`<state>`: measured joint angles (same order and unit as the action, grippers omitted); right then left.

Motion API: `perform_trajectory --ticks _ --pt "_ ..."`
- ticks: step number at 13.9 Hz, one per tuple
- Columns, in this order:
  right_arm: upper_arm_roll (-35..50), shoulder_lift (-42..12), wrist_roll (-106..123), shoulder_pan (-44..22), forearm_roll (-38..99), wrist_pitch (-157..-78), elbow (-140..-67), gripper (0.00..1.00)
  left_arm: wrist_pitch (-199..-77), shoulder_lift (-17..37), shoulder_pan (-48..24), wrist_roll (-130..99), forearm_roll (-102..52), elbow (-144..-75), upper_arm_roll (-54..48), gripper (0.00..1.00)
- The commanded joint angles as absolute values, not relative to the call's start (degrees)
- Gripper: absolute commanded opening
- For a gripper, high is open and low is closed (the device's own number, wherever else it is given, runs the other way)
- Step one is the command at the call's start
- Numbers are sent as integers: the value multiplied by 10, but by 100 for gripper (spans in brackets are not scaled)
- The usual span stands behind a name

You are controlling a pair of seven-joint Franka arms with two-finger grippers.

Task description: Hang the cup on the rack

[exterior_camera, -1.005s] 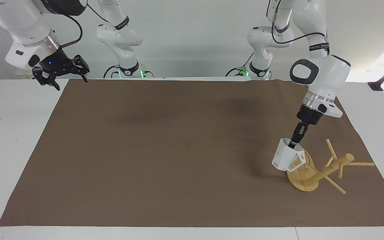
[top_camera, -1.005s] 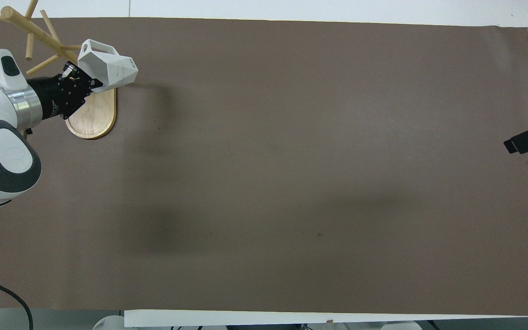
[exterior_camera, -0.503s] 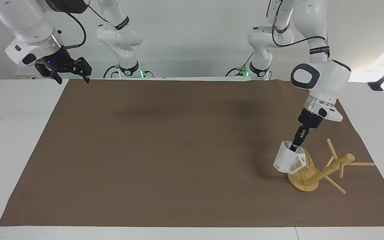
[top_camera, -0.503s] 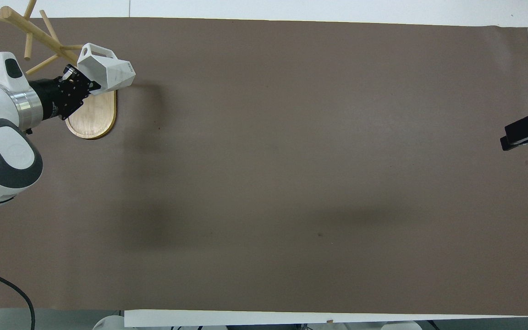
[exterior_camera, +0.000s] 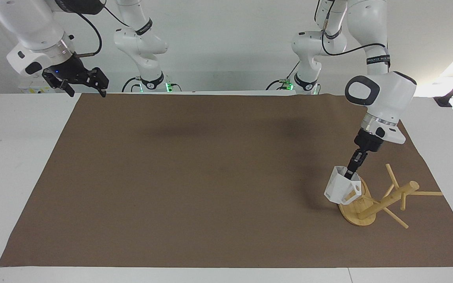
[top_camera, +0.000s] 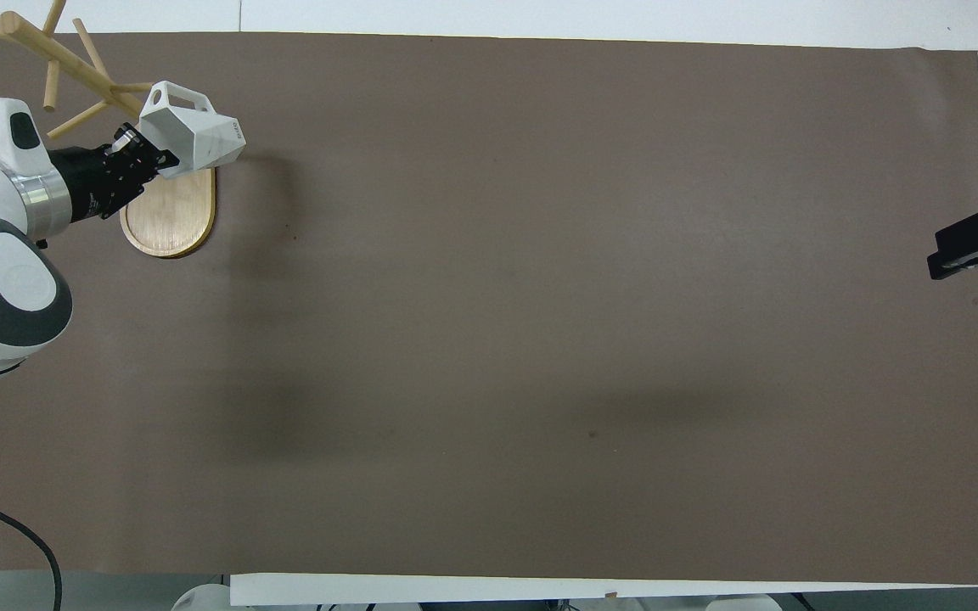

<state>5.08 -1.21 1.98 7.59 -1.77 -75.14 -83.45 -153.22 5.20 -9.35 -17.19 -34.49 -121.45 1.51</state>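
the cup (exterior_camera: 342, 190) is pinched at its rim by the left gripper (exterior_camera: 349, 171), one finger inside and one outside. it is held in the air over the oval foot of the rack (exterior_camera: 372, 204), at the left arm's end of the table. the cup is tipped, with its boxy handle turned toward the post and the pegs. it is not yet hung.

to do this step well, the hole in the handle should be lined up with the tip of one peg. then the cup should be slid slowly along the peg, toward the post. the rack looks light, so a bump on the post could push it over or shove it along. the pinch should be let go only when the handle rests on the peg.

farther out, the pegs reach close to the edge of the brown mat (exterior_camera: 210, 177), so little room is left there. much open mat is seen toward the right arm's end.

the right gripper (exterior_camera: 79, 80) waits up in the air over the mat's edge at its own end, with its fingers spread.
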Motion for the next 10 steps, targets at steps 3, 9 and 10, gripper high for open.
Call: perform_trajectory --ticks 3,9,10 --pt "49 -11 9 85 -20 -759 -832 99 -1582 62 -81 -149 -355 -1211 11 0" --pt "34 -11 11 100 -20 -798 -851 99 -1594 62 -81 -149 -372 -1213 11 0" --pt "8 -10 11 77 -19 -796 -852 99 -1593 62 -79 -149 -372 -1215 11 0"
